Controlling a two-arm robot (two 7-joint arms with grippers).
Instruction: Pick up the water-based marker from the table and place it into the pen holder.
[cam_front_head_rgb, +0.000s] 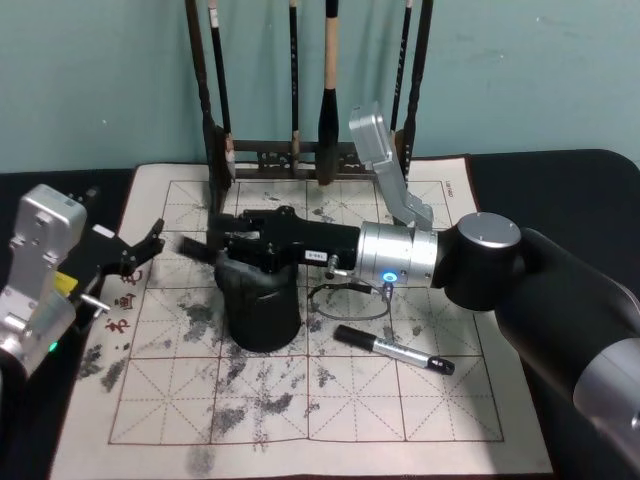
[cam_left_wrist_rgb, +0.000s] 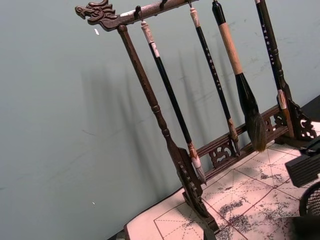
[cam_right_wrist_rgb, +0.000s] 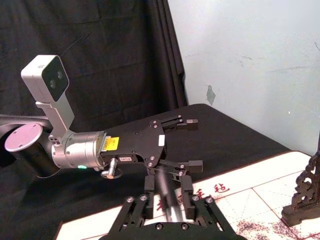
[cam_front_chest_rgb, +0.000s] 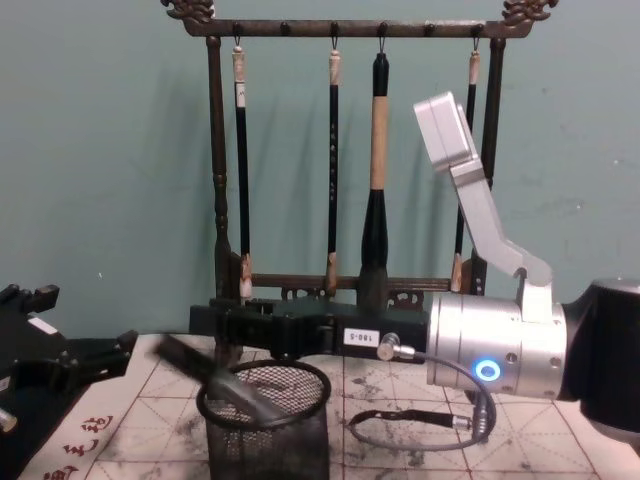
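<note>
**Right gripper** (cam_front_head_rgb: 215, 238): reaches in from 3 o'clock and hangs level over the holder (cam_front_head_rgb: 258, 318). Its jaws are parted and pinch nothing.

**Dark pen** (cam_front_chest_rgb: 205, 375): a blurred stick slants across the holder's rim just below the right gripper's tip. Its lower end is inside the mesh and its upper end points out toward 9 o'clock. It is too smeared to identify further.

**Marker** (cam_front_head_rgb: 393, 350): lies flat on the mat (cam_front_head_rgb: 450, 410) at 4 o'clock from the holder, near it but apart. Nothing touches it and it is not yet picked up.

**Left gripper** (cam_front_head_rgb: 155, 243): parked at 9 o'clock of the holder, jaws spread wide and empty.

**Rack** (cam_front_head_rgb: 290, 155): stands at 12 o'clock.

Probable hazards:
- **(a) Pen tips out.** The slanted pen may pivot on the rim and fall out toward 9 o'clock, because much of its length is outside the cup.
- **(b) Holder knocked.** The holder looks light. A low or sideways retreat by the right gripper could catch the rim and shift or topple it.
- **(c) Cable snags.** The cable (cam_front_head_rgb: 345, 298) looped under the right wrist hangs between holder and marker. As the arm swings toward 4 o'clock, the cable could drag across the marker or snag the rim.
- **(d) Marker rolls.** The marker's barrel is round, so an off-centre or glancing closure would likely roll it across the mat, not seat it.
- **(e) Blocked opening.** If the pen comes to rest crosswise, it narrows the opening, and the marker could bounce off it on release.
</note>
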